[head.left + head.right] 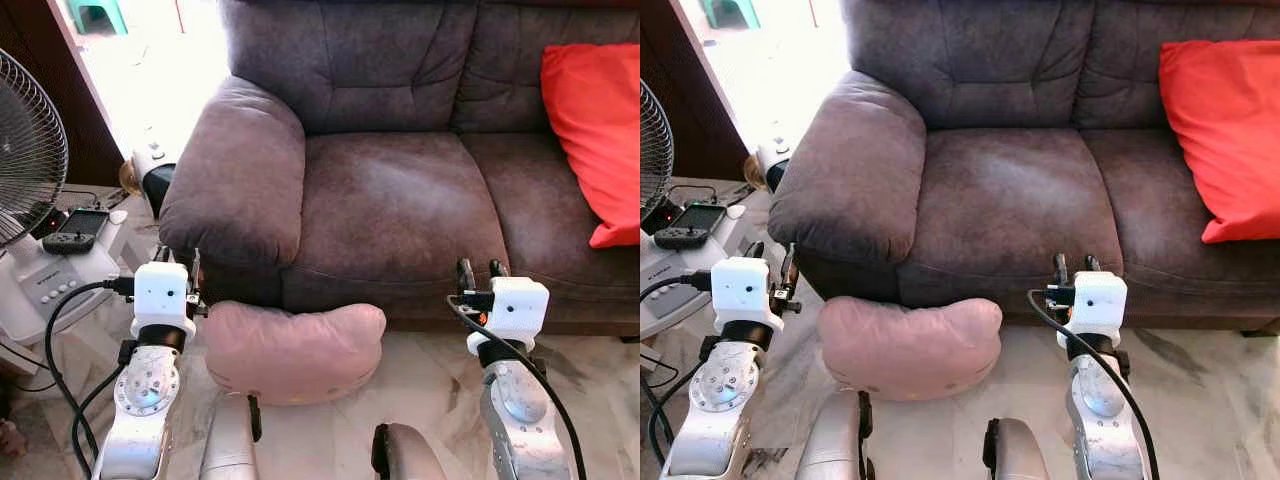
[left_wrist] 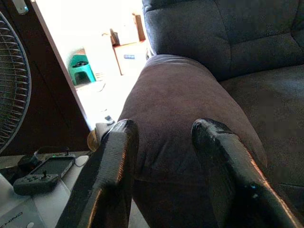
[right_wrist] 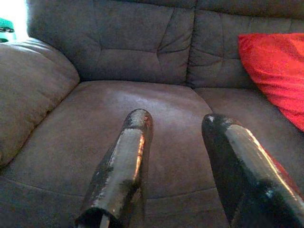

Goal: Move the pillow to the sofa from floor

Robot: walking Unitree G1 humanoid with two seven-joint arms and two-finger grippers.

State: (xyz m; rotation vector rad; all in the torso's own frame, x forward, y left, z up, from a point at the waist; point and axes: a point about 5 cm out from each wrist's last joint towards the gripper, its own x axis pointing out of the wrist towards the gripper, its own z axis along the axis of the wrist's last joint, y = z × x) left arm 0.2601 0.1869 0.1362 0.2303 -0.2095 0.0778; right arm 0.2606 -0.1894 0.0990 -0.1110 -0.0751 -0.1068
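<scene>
Left eye view: the pink pillow (image 1: 295,350) lies on the floor (image 1: 420,400) against the front of the sofa (image 1: 390,210), below the armrest (image 1: 235,175) and the near seat cushion; the left pincer (image 1: 178,258) hangs at about ten o'clock from the pillow, just beside its end, and the right pincer (image 1: 480,268) at about two o'clock, well apart from it, in front of the seat edge; neither touches the pillow. A red cushion (image 1: 598,130) occupies the far seat, and a fan (image 1: 30,150) stands on the robot's left with a handheld console (image 1: 75,232) on its base.

Right eye view: the same layout; the pillow sits between the two arms, nearer the left one.

Left wrist view: the left pincer's fingers (image 2: 111,171) stand moderately apart, holding nothing, and point at the armrest rather than down at the pillow.

Right wrist view: the right pincer's fingers (image 3: 126,166) are likewise parted and empty, aimed at the seat cushion.

In my judgement the step in hand is the reach; to do it well, both arms should drop toward six o'clock, bracket the soft pillow at its two ends and squeeze inward, since it will sag; then lift clear of the seat edge and place it on the bare near cushion, away from the red one.
</scene>
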